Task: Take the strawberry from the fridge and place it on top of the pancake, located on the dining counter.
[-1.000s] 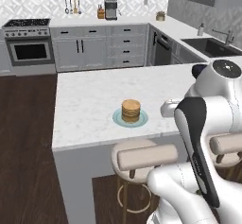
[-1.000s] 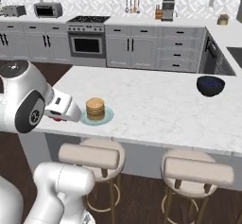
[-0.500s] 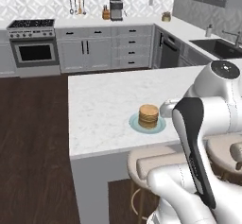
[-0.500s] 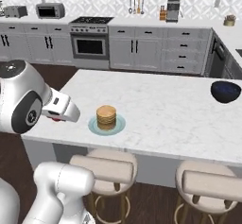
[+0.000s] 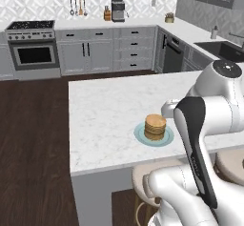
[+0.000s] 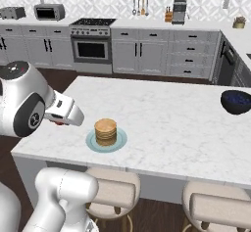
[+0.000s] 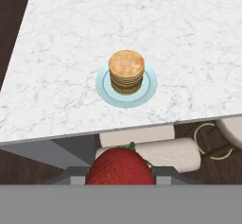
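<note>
A bright red strawberry [image 7: 120, 166] sits between the fingers of my gripper [image 7: 120, 172], which is shut on it. The hand hangs over the near edge of the dining counter [image 7: 189, 38], short of the pancake [image 7: 126, 69] on its pale teal plate [image 7: 149, 90]. In the right base view the gripper [image 6: 61, 122] is left of the pancake [image 6: 105, 129], with a red speck of strawberry [image 6: 58, 123] under it. In the left base view the pancake [image 5: 155, 125] lies just left of my forearm. The fridge is out of view.
A dark blue bowl [image 6: 236, 101] rests at the counter's right end. Two padded stools [image 6: 115, 194] [image 6: 220, 209] stand under the near edge. The stove [image 6: 91, 42] and wall cabinets line the back, and a sink [image 5: 224, 48] is at the right.
The whole scene has shifted in both base views, so the base has driven and the counter looks nearer. The gripper has stayed shut on the strawberry.
</note>
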